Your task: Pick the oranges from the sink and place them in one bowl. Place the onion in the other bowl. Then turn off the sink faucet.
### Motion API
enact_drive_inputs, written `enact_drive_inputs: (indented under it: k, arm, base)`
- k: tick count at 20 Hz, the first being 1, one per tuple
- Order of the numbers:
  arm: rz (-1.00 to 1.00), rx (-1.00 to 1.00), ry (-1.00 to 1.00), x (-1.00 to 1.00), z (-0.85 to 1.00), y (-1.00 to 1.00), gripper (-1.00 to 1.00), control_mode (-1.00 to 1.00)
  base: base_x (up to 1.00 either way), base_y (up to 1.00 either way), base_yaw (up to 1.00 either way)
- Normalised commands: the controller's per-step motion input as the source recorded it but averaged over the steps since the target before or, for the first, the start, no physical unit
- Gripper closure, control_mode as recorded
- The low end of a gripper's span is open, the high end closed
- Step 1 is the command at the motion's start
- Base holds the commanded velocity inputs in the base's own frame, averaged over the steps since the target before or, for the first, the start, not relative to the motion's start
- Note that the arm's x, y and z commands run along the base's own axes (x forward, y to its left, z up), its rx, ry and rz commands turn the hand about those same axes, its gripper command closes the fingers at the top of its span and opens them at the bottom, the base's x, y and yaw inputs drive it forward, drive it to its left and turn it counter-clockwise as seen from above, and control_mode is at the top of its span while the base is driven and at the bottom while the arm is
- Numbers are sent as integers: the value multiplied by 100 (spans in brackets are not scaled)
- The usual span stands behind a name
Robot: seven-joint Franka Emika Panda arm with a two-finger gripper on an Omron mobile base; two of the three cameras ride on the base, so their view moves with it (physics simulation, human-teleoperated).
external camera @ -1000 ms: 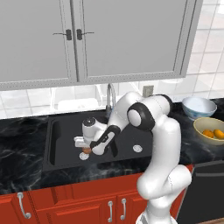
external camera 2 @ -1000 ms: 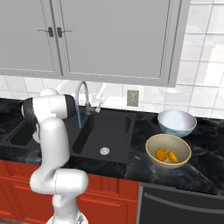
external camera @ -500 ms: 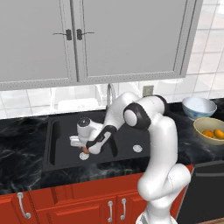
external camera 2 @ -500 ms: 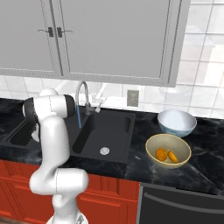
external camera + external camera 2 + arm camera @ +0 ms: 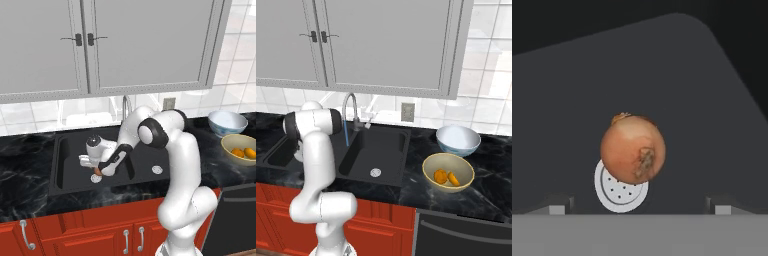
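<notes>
Reddish-brown round onion sits on the floor of the black double-basin sink, left basin, partly over the small white drain. My claw hangs just above it, fingers spread wide, gripping nothing. Two bright oranges lie in the yellow-tan shallow bowl on the black marble surface, beside the pale blue-white bowl.

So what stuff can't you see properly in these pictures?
- Left basin of the black double sink, right base view: mostly hidden behind the white arm.
- Reddish-brown round onion, hand view: covers part of the white drain. In the left base view the onion is tiny and half hidden by the open gripper.
- Silver gooseneck faucet, left base view: lower part hidden by the arm.
- Two orange fruits in the yellow-tan bowl: too small for detail.
</notes>
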Motion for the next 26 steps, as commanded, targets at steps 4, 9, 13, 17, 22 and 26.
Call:
enact_drive_inputs:
  k: [4, 9, 13, 17, 22, 26]
  arm:
    - [-5, 0, 0, 8, -14, 0, -100, -100]
    - [-4, 0, 0, 10, -12, 0, -100, -100]
    - [-4, 0, 0, 14, -9, 0, -100, -100]
    - [-3, 0, 0, 12, -10, 0, -100, -100]
    - [-2, 0, 0, 8, -12, 0, -100, -100]
    - [-2, 0, 0, 3, -14, 0, -100, -100]
  base:
    - [0, 0, 0]
    - [0, 0, 0]
    - [0, 0, 0]
    - [0, 0, 0]
    - [0, 0, 0]
    - [0, 0, 0]
